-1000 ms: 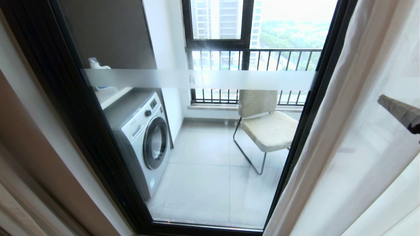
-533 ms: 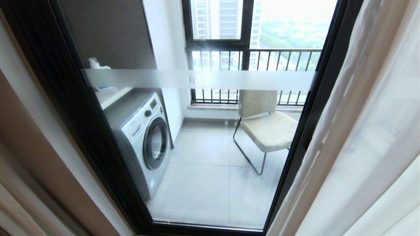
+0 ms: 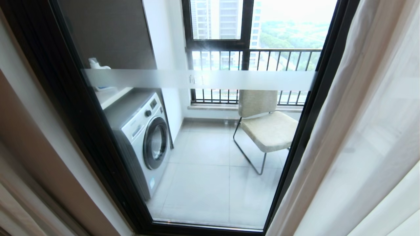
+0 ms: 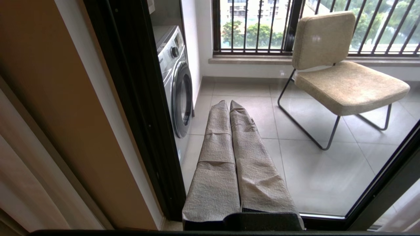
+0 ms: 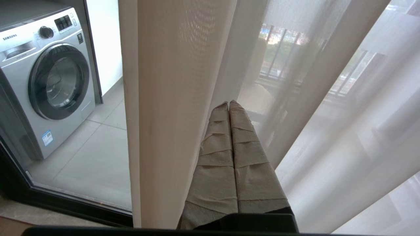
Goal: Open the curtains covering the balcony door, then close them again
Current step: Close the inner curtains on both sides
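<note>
The balcony door (image 3: 203, 79) stands uncovered in the middle of the head view, black-framed glass with a frosted white band. The curtains (image 3: 361, 131), thin white sheers, hang bunched at its right side. Neither arm shows in the head view. In the right wrist view my right gripper (image 5: 228, 102) is shut, its tape-wrapped fingers pressed together and empty, pointing into the sheer folds (image 5: 328, 137), with a denser fold (image 5: 170, 98) hanging beside it. My left gripper (image 4: 229, 102) is shut and empty, held low before the glass near the door's left frame (image 4: 131, 98).
Behind the glass are a washing machine (image 3: 141, 137) at the left, a beige chair (image 3: 265, 124) and a barred window (image 3: 256, 59). A brown wall panel (image 3: 32, 147) borders the door on the left.
A second ago a finger of my right gripper showed at the right edge of the head view against the sheers. It has left that view. The sheers' edge shifted only slightly.
</note>
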Robot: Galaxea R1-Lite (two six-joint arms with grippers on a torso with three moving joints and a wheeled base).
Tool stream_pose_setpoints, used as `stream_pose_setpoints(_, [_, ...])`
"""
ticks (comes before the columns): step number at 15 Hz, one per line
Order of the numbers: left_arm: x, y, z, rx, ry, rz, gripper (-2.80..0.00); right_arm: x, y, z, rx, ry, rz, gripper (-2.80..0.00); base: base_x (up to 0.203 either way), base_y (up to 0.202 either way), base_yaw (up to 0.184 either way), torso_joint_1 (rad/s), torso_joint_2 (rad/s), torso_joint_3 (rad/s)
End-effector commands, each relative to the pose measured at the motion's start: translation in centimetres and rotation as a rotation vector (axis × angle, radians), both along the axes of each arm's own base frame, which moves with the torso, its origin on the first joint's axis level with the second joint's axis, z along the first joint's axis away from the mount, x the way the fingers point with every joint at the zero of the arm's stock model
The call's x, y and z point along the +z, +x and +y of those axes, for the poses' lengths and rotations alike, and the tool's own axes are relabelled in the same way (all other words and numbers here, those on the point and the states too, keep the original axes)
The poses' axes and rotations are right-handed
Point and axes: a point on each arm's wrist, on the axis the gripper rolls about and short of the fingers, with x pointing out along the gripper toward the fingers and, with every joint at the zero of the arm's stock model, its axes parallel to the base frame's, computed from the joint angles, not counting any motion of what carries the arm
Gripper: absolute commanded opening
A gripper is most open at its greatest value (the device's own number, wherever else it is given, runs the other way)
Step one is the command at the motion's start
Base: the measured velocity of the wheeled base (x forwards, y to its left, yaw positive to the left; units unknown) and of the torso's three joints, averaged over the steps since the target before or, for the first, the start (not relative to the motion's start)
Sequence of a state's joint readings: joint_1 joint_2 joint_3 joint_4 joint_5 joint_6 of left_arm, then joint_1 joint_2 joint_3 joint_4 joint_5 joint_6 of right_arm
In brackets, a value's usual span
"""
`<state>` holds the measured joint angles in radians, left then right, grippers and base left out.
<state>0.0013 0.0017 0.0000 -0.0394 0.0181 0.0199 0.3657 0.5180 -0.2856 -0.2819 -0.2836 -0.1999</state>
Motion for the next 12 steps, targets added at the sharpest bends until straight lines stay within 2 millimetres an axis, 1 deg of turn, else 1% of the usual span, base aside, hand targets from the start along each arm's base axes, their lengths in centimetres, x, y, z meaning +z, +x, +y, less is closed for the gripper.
stream_pose_setpoints(1, [0.0,0.0,0.0,0.001,0.0,-0.001,-2.8,-1.3,-0.6,-0.3,-0.047,0.01,0.0,-2.8,0.0,0.0,0.0,0.0,0.0,0.0])
stream_pose_setpoints(5, [0.0,0.0,0.0,0.001,0.0,-0.002,-2.8,-4.4,-1.4,-0.6,-0.116,0.034,0.035,-2.8,0.0,0.0,0.0,0.0,0.0,0.0])
stream_pose_setpoints(8, [0.0,0.0,0.0,0.001,0.0,-0.002,-2.8,-7.2,-2.3,-0.6,-0.136,0.035,0.053,-2.8,0.0,0.0,0.0,0.0,0.0,0.0])
stream_pose_setpoints(9, [0.0,0.0,0.0,0.001,0.0,-0.001,-2.8,-8.0,-2.4,-0.6,-0.137,0.034,0.063,-2.8,0.0,0.0,0.0,0.0,0.0,0.0])
stream_pose_setpoints(12, [0.0,0.0,0.0,0.001,0.0,-0.001,-2.8,-9.3,-3.5,-0.5,-0.152,0.056,0.09,-2.8,0.0,0.0,0.0,0.0,0.0,0.0])
